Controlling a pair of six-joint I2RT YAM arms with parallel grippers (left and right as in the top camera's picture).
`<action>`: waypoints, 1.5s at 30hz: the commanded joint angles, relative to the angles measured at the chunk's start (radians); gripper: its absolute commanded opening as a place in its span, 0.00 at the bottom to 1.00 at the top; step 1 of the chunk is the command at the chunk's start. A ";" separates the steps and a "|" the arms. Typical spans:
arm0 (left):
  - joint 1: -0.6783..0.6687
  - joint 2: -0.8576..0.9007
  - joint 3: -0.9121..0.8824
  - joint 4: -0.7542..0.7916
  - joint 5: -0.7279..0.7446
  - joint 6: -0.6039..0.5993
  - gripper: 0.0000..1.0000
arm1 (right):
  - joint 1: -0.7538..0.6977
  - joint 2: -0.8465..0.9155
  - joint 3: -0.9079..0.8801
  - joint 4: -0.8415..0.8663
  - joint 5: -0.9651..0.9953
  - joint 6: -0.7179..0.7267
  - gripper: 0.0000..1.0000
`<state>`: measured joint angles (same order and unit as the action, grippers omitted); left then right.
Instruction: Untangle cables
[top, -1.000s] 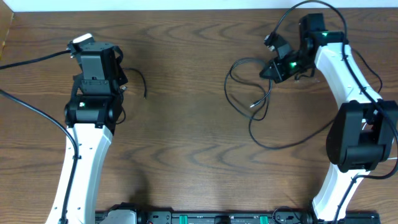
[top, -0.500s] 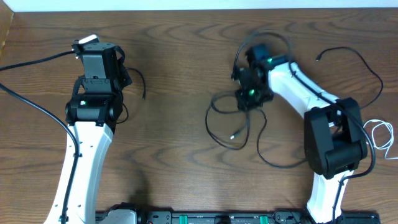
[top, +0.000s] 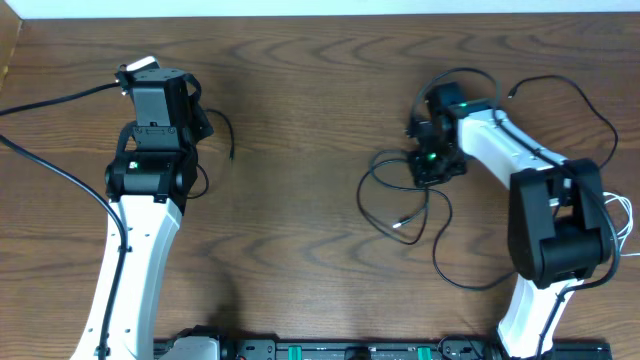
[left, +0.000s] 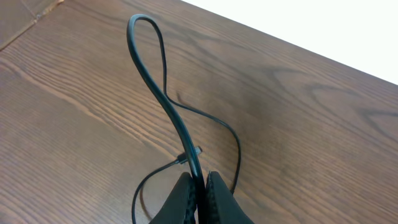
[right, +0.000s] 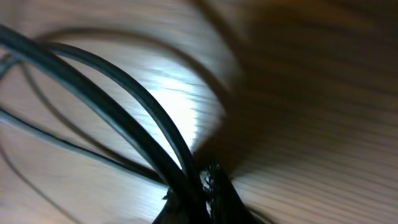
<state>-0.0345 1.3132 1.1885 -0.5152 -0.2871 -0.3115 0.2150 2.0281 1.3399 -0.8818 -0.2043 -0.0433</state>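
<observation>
Wrist view alone shows left tool (left: 200, 178) pinching looped black cable (left: 176, 124).

— What does everything stand on?
— A desk (top: 300, 230) of dark brown wood, its grain running in long wavy bands from side to side.
— And behind it?
— A white strip (top: 300, 8) runs along the far edge; whether it is a wall or a board, I cannot tell. At the far left corner a tan surface (top: 6, 50) meets the wood.
— The light?
— Even, with a pale sheen on the far middle of the desk.
</observation>
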 joint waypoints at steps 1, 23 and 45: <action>-0.002 0.005 0.006 0.000 0.019 -0.009 0.07 | -0.064 0.013 -0.022 0.003 0.125 0.013 0.01; -0.002 0.006 0.006 0.000 0.105 -0.009 0.07 | -0.570 0.013 -0.011 0.333 0.407 0.084 0.01; -0.002 0.006 0.006 0.000 0.195 -0.009 0.08 | -0.906 0.013 0.204 0.140 0.389 0.259 0.17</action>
<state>-0.0345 1.3132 1.1885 -0.5159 -0.1261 -0.3172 -0.6823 2.0304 1.5085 -0.7277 0.2104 0.1680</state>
